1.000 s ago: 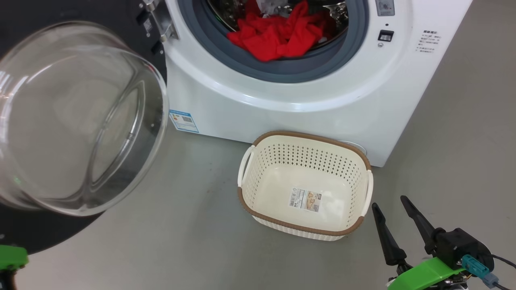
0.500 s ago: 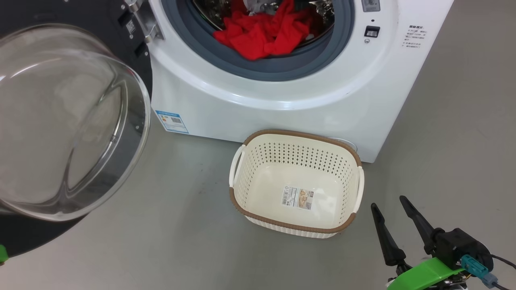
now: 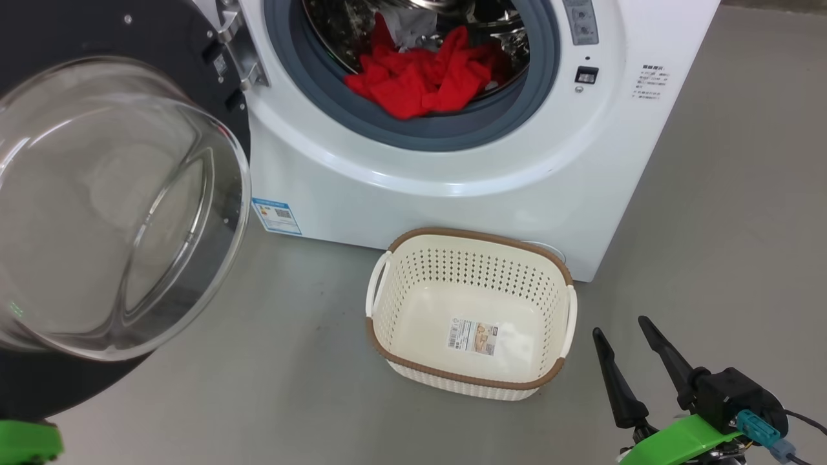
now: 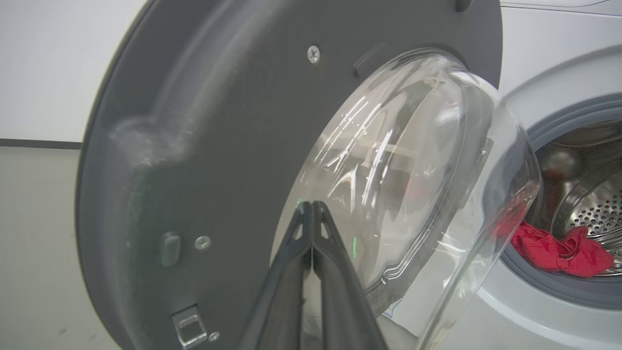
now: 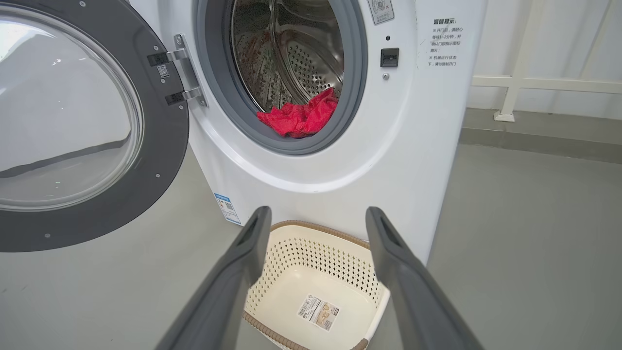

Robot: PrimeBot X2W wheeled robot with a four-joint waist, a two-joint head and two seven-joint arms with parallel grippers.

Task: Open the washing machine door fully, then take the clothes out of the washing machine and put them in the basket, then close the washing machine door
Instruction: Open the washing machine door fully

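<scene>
Dark plastic fingers of the left gripper point(image 4: 311, 210) are clenched tip to tip on nothing. They point at the glass bowl point(image 4: 413, 170) of the washing machine door point(image 3: 161, 39), and we cannot tell whether they touch the glass. In the head view a green piece point(image 3: 26, 442) of that arm is cut off at the near left corner. The right gripper point(image 3: 620, 328) hangs released, its two tapered fingers spread and empty. It is near and right of the basket point(image 3: 478, 237) and apart from it, and its wrist runs off the frame's edge.

The door stands swung out to the left on its metal hinge point(image 3: 242, 64). Its matte black rim is cut by the frame, and its clear, bulging bowl throws reflections that blur what lies behind. The washing machine point(image 3: 452, 194), smooth and white, loses its top to the frame. Inside the grey-blue rubber ring point(image 3: 413, 132) the clothes point(image 3: 420, 84) lie crumpled and bright red on the lower lip of the perforated steel drum point(image 5: 311, 58). A pale piece behind them is hard to make out, and the printed labels are too small to read.

The cream basket, perforated, brown-rimmed and white-handled, sits on the grey floor point(image 3: 291, 387) just before the machine's right front, a sticker point(image 3: 473, 336) on its bottom. Floor lies open between door and basket and to the right of the machine.
</scene>
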